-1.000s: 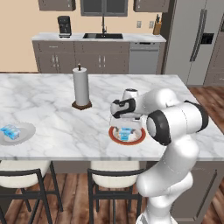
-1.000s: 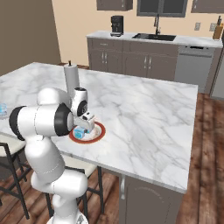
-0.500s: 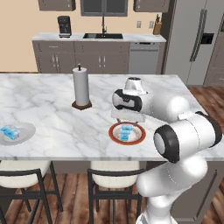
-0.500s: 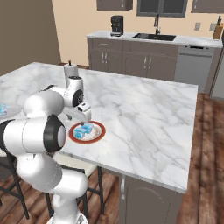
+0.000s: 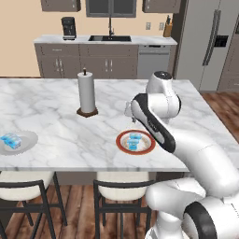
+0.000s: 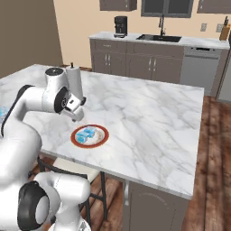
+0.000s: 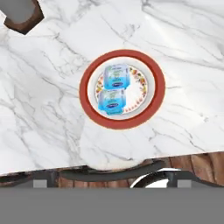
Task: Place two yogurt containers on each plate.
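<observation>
Two yogurt cups on the red-rimmed plate [image 7: 122, 121]
Light-blue cups [image 7: 113, 89] touch side by side; gripper [image 6: 74, 113] hangs above, jaws open, empty.

1. We see the red-rimmed plate [image 6: 90, 136] lying near the front edge of the marble island [image 6: 149, 117].
2. Two yogurt containers [image 6: 85, 134] sit on it, touching side by side.
3. The gripper [image 6: 76, 116] hangs above the counter just beside the plate's far-left rim.
4. The paper towel roll [image 6: 75, 84] stands upright behind the arm.
</observation>
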Available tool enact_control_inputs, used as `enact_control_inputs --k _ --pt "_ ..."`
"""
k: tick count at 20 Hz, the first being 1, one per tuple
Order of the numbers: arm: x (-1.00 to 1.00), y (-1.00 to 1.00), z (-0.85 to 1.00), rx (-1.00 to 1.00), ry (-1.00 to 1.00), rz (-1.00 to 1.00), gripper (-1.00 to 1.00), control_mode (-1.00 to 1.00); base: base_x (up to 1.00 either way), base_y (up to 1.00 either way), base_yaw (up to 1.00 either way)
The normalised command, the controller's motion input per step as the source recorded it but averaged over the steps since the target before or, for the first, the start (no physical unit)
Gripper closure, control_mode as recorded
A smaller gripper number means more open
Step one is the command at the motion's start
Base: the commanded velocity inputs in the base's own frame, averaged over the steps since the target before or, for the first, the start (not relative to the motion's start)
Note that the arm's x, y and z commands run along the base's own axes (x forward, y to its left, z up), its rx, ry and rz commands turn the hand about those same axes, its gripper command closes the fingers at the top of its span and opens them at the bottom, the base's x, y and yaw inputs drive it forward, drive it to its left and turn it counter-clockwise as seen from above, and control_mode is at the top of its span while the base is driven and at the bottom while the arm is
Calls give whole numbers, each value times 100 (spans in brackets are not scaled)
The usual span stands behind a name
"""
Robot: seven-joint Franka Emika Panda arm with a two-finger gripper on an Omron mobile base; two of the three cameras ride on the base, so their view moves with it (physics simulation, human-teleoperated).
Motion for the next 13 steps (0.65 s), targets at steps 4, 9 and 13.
enact_control_inputs --k 4,9,13 --pt "-99 0 98 0 -42 0 -100 -100 0 0 0" --pt "-95 0 98 0 -44 0 -100 -100 0 0 0" --pt "-68 0 100 0 -27 0 -100 -100 0 0 0"
